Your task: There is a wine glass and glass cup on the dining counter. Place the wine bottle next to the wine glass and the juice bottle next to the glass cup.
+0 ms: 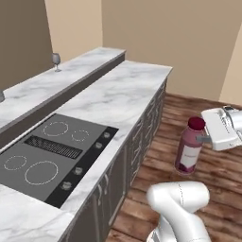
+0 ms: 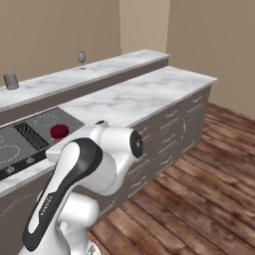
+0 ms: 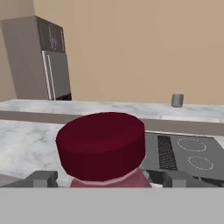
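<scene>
The jaws (image 1: 204,139) grip the juice bottle (image 1: 190,147) by its neck, carrying it over the wooden floor (image 1: 222,179), well apart from the glass cup (image 2: 10,81) on the dining counter (image 2: 114,64). A neck hold this wide could let the bottle swing or slip if the arm moves fast.

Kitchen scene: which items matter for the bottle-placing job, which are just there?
Job:
juice bottle, carried in the gripper above the wood floor
wine glass on the dining counter
glass cup, same counter

Just there:
cooktop
lower marble worktop
tall grey cabinet
</scene>
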